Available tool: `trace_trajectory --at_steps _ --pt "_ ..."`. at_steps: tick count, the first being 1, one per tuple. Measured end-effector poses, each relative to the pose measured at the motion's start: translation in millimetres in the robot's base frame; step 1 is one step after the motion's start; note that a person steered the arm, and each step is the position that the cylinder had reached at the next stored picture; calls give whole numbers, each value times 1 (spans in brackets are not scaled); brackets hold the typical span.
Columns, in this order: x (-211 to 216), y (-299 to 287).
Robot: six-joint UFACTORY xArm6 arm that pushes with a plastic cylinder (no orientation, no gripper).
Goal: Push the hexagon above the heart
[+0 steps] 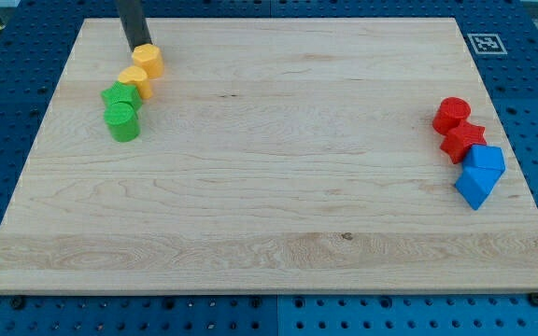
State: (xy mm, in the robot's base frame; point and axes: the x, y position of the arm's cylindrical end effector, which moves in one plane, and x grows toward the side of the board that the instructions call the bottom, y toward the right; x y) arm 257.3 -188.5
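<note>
My tip [140, 47] is at the view's top left, touching or almost touching the upper left side of a yellow hexagon-like block [149, 60]. Just below and left of that block lies a second yellow block [135, 81], which looks like a heart. The two yellow blocks touch. The rod rises from the tip out of the view's top edge.
A green star-like block [119, 96] and a green cylinder [122, 122] continue the same line down and left. At the view's right are a red cylinder [452, 114], a red star-like block [463, 141] and two blue blocks [485, 160] [474, 189]. The blue surface has a marker tag [486, 43] just right of the wooden board's top right corner.
</note>
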Motion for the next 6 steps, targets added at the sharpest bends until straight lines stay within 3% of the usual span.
trace_trajectory --at_steps 2,4,6 --pt "12 45" --pt "15 13" --pt "13 23"
